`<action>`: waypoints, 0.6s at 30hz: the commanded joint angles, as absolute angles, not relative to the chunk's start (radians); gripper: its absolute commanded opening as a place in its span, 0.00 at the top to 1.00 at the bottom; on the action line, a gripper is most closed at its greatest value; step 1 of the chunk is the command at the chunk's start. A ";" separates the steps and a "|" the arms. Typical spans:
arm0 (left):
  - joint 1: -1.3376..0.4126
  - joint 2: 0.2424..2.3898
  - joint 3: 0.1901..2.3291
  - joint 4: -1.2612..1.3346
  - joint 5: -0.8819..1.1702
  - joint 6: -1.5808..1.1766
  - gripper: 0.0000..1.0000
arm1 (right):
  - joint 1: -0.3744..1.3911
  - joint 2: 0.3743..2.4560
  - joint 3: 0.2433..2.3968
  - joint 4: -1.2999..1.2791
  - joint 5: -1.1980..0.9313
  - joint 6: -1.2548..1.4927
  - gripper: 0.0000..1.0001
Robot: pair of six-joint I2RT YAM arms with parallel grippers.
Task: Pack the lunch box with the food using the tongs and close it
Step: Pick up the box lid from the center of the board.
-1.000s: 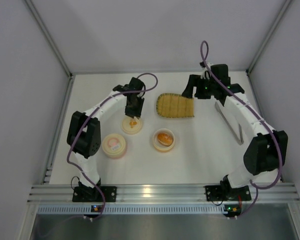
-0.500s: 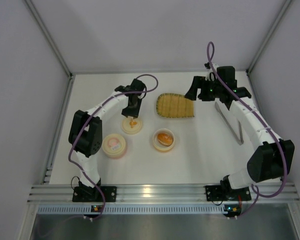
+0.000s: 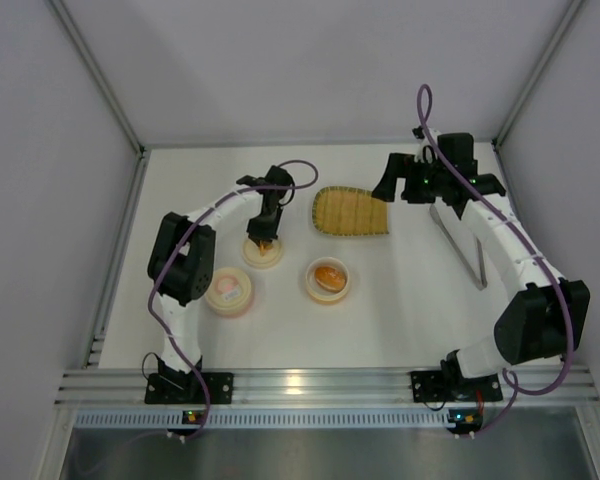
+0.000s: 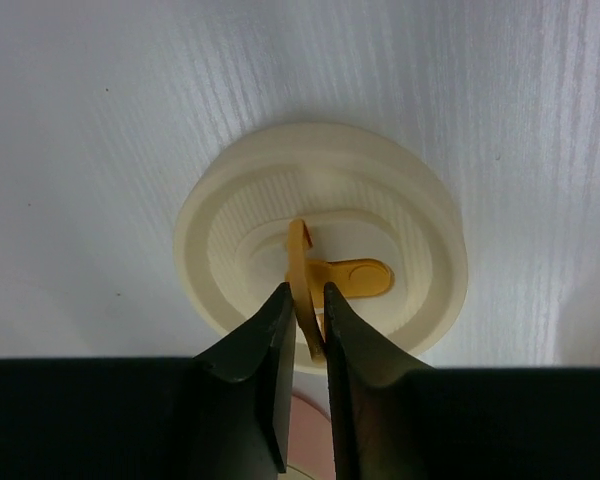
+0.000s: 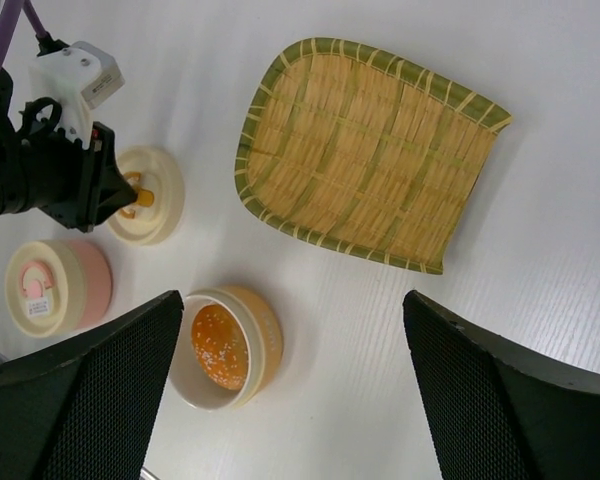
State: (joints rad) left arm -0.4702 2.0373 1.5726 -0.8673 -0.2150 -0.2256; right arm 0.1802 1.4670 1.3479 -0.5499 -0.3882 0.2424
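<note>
Left wrist view: the left gripper (image 4: 303, 320) has dropped and now pinches the yellow tab (image 4: 300, 265) on the cream lid (image 4: 230, 225), likely to lift it. The right gripper (image 5: 292, 330) has spread wider and holds nothing. The tongs (image 3: 456, 243) lie untouched at right, and the orange food (image 3: 329, 275) sits in a bowl (image 3: 310, 285) mid-frame.

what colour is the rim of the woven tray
The tray rim is green; right wrist view shows it best.

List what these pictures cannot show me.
- tongs: top view, partly under the right arm; outside both wrist views.
- pink tub: top and right wrist views, its lid hides the contents.
- cream lid: all views, it covers whatever lies beneath.
- left end effector: top view, its grip on the orange tab is too small to see.
</note>
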 commanded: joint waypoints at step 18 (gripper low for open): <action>-0.503 1.789 1.779 -1.095 0.228 0.210 1.00 | 0.066 1.466 1.494 -0.771 -0.433 0.049 0.01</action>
